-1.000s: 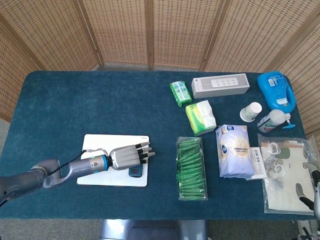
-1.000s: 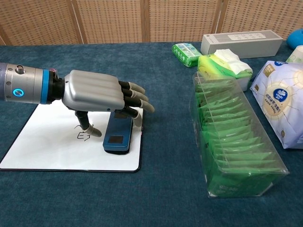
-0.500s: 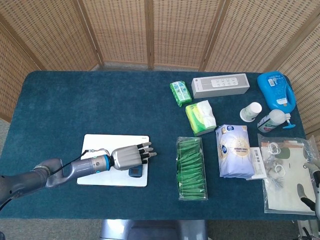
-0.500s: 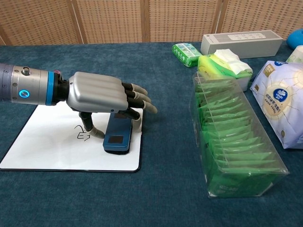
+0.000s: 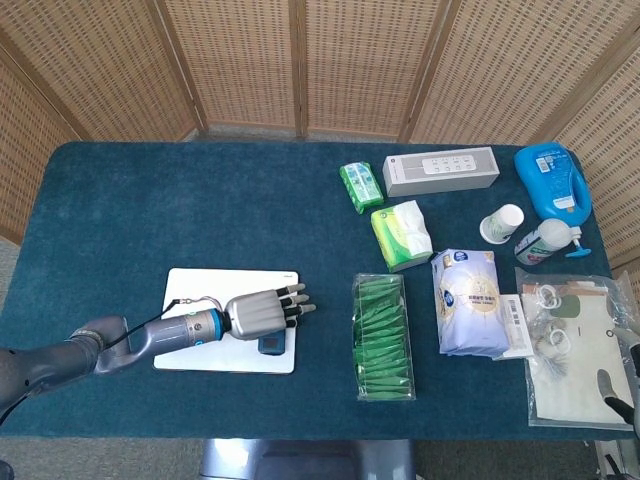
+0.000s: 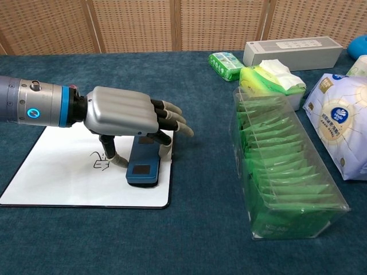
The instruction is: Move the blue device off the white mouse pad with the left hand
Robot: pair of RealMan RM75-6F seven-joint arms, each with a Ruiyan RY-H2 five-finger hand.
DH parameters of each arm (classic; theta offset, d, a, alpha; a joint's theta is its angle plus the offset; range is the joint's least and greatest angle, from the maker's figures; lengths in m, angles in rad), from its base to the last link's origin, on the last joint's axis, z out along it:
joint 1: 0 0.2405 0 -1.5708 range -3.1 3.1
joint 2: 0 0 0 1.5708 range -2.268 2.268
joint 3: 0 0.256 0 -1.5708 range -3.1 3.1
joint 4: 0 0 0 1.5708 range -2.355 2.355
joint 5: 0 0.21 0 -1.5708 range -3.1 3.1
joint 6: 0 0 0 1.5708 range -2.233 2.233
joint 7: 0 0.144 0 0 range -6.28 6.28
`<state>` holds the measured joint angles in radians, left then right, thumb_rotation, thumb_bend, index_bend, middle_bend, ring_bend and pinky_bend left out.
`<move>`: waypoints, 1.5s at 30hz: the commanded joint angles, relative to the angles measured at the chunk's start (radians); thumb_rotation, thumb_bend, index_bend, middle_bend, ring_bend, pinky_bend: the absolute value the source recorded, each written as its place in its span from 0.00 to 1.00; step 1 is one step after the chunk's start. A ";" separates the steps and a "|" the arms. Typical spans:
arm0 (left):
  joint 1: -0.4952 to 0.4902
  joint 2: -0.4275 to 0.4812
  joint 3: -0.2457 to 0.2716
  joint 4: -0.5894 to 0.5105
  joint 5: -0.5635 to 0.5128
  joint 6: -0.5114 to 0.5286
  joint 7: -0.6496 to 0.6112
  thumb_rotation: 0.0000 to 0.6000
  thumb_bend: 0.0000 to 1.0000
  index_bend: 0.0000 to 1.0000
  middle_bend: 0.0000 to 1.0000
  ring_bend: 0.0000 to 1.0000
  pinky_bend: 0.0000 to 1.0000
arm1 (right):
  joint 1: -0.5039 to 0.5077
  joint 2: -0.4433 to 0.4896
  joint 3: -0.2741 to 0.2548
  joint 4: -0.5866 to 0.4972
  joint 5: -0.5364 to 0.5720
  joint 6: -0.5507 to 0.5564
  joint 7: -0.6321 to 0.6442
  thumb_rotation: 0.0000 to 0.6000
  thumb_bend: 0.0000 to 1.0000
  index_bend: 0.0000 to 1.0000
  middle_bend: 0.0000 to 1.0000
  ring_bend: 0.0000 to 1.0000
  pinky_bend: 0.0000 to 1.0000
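Observation:
The blue device (image 6: 143, 163) lies flat near the right edge of the white mouse pad (image 6: 57, 183); in the head view only the device's near end (image 5: 271, 344) shows below the hand. My left hand (image 6: 123, 114) hovers palm down over the device's far half, fingers stretched forward and apart. Its thumb points down onto the pad just left of the device. The thumb and a finger are closing on the device's two sides. The same left hand (image 5: 262, 312) shows over the pad (image 5: 215, 285) in the head view. A sliver of my right hand (image 5: 622, 392) shows at the bottom right edge, its fingers unreadable.
A clear box of green packets (image 6: 284, 183) stands right of the pad, a short gap away. Beyond it lie a tissue pack (image 5: 401, 234), a white bag (image 5: 470, 300), a long white box (image 5: 440, 170) and a blue bottle (image 5: 551, 180).
My left hand has crept slightly to the right over the blue device. The device and pad have not moved.

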<state>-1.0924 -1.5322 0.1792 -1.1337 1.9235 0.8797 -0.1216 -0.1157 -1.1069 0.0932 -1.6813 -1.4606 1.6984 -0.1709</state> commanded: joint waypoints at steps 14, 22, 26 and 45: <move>-0.004 0.054 -0.014 -0.062 -0.032 0.032 0.020 1.00 0.34 0.64 0.12 0.00 0.00 | -0.005 -0.003 0.002 0.009 -0.009 0.008 0.019 1.00 0.31 0.27 0.23 0.12 0.25; 0.059 0.189 0.013 -0.148 -0.059 0.081 0.082 1.00 0.34 0.63 0.12 0.00 0.00 | 0.031 -0.025 0.011 0.023 -0.016 -0.037 0.017 1.00 0.31 0.27 0.23 0.12 0.25; 0.083 0.219 0.022 -0.162 -0.074 0.083 0.095 1.00 0.34 0.63 0.12 0.00 0.00 | 0.044 -0.038 0.012 0.029 -0.015 -0.054 0.013 1.00 0.30 0.27 0.23 0.12 0.25; 0.143 0.235 0.065 -0.165 -0.081 0.031 0.105 1.00 0.34 0.65 0.12 0.00 0.00 | 0.056 -0.060 0.009 0.042 -0.015 -0.063 0.016 1.00 0.31 0.27 0.23 0.12 0.25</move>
<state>-0.9497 -1.2957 0.2441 -1.2978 1.8412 0.9115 -0.0175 -0.0597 -1.1673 0.1028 -1.6397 -1.4761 1.6347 -0.1552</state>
